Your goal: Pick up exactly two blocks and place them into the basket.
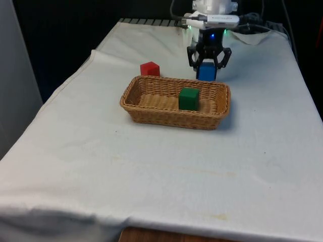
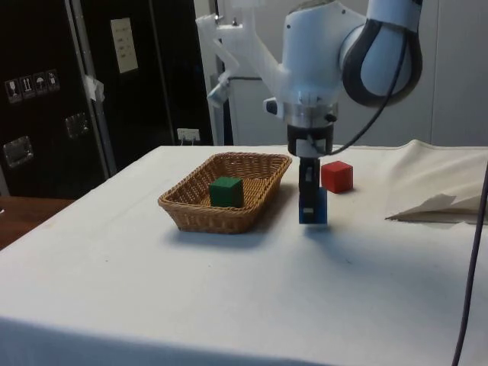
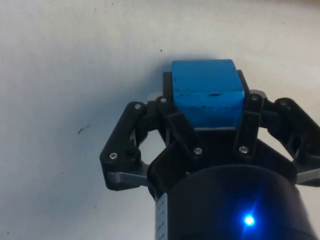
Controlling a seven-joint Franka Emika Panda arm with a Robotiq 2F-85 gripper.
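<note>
One block done: green block [image 1: 189, 98] sits inside the basket [image 1: 151, 113], toward its 3 o'clock end in the front view. Second one underway, judging by the grip: blue block [image 1: 206, 72] is clamped between the fingers of the gripper [image 1: 208, 64], jaws closed on its two sides, block sticking out below the fingertips. In the side view it looks just off the cloth [image 1: 151, 176], hard to be sure. It is outside the basket, just past the far rim at about 1 o'clock from the green block. Left: carry blue over the rim, release. Red block [image 1: 150, 68] stays on the cloth at 11 o'clock of the basket, not needed.
</note>
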